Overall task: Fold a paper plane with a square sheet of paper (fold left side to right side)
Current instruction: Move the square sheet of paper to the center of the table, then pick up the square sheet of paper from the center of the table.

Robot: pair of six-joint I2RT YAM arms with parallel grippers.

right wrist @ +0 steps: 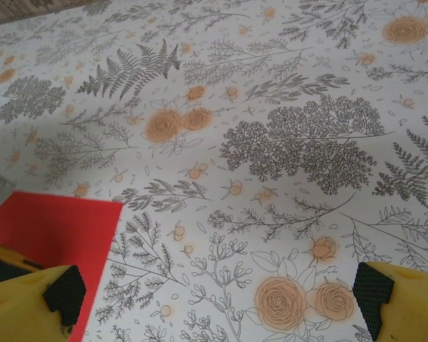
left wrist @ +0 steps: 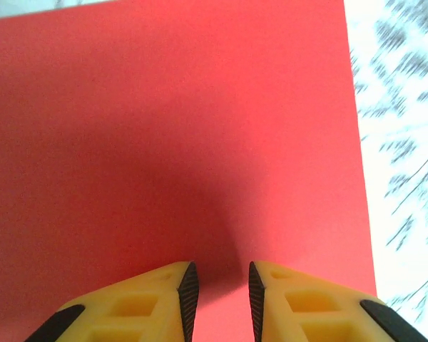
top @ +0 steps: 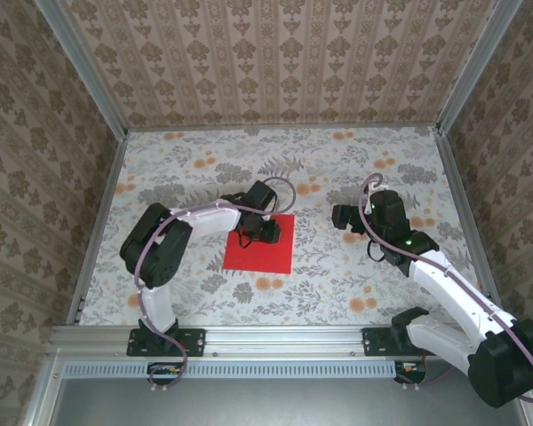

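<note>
The square sheet of paper (top: 259,250) lies flat and red on the flowered tablecloth, near the middle of the table. My left gripper (top: 265,232) hangs over the sheet's far part, pointing down at it. In the left wrist view the sheet (left wrist: 200,135) spreads under the yellow fingers, and the left gripper (left wrist: 220,276) has a narrow gap between its black pads, with bare red paper showing through it. My right gripper (top: 339,216) hovers to the right of the sheet, apart from it. In its own view the right gripper (right wrist: 220,291) stands wide open over the cloth, a corner of the sheet (right wrist: 50,228) at lower left.
The flowered tablecloth (top: 364,266) covers the table inside patterned walls with metal rails at the left (top: 96,222) and right (top: 466,222). Both arm bases sit on the near rail (top: 275,339).
</note>
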